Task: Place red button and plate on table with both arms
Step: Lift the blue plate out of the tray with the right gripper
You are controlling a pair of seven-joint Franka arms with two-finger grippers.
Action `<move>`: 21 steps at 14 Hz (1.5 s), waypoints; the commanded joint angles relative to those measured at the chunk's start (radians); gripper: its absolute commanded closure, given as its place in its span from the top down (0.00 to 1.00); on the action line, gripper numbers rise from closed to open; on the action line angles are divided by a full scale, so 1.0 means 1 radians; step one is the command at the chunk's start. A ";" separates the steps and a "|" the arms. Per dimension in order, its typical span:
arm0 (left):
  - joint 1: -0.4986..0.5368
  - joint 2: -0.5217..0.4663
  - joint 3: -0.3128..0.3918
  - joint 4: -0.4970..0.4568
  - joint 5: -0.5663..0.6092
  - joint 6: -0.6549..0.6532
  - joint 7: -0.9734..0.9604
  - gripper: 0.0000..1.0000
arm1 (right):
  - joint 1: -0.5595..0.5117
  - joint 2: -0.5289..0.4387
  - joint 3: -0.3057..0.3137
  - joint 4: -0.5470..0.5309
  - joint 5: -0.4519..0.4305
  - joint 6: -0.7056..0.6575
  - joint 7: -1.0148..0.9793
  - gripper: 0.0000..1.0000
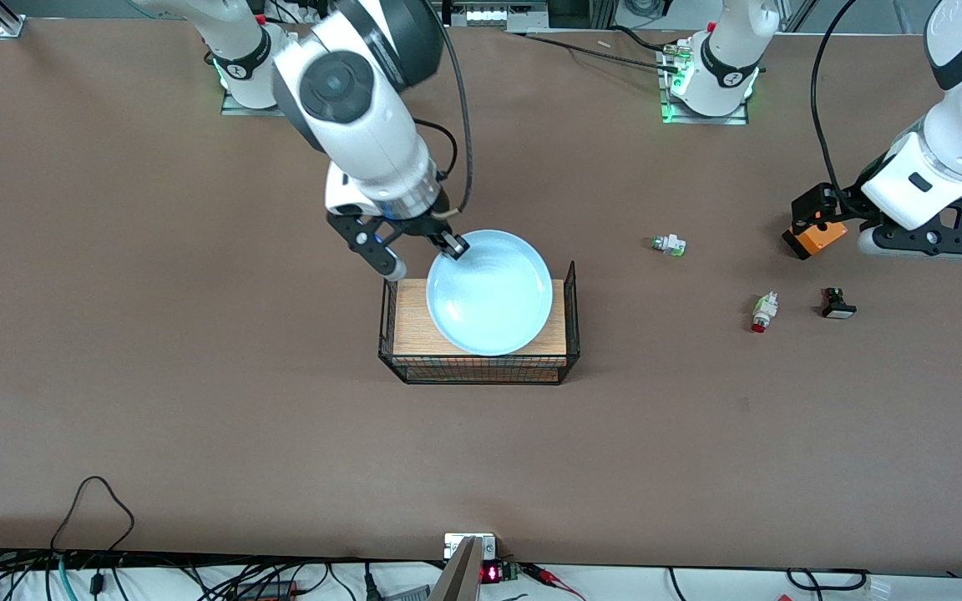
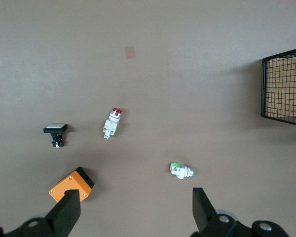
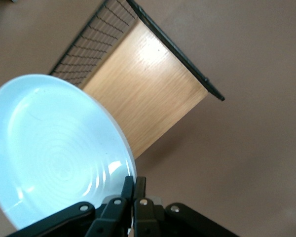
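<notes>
Spanning the scene, the table (image 1: 155, 401) carries the wire basket (image 1: 481, 367). Over the basket, the right gripper (image 1: 453, 244) pinches the plate (image 1: 489, 292) by its rim; that thin hold may slip. Toward the left arm's end from the basket, the left gripper (image 2: 135, 210) hangs spread and empty above the red button (image 1: 763, 312).

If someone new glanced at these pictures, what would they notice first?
The light-blue plate held over the wire basket at mid-table, its rim pinched by the right claw. Next, the open left claw over three small buttons at the left arm's end, among them the red button.
</notes>
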 commanded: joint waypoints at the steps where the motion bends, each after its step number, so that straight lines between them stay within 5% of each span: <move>1: 0.003 0.009 -0.007 0.029 0.020 -0.025 -0.002 1.00 | -0.064 -0.019 -0.005 0.047 0.020 -0.086 -0.099 0.00; 6: 0.000 0.009 -0.010 0.031 0.020 -0.028 -0.004 1.00 | -0.303 -0.048 -0.016 0.070 0.008 -0.341 -0.530 0.00; 11: 0.000 0.009 -0.010 0.035 0.020 -0.030 -0.004 1.00 | -0.566 -0.058 -0.010 0.068 0.010 -0.407 -1.039 0.00; 14: 0.001 0.009 -0.009 0.037 0.020 -0.048 -0.002 1.00 | -0.635 -0.044 -0.010 0.052 -0.035 -0.435 -1.222 0.00; 18: 0.003 0.010 -0.007 0.037 0.020 -0.051 -0.001 1.00 | -0.635 -0.047 -0.009 -0.063 -0.139 -0.410 -1.306 0.00; 21: 0.007 0.010 -0.006 0.037 0.018 -0.051 0.013 1.00 | -0.667 -0.108 -0.009 -0.323 -0.153 -0.184 -1.411 0.00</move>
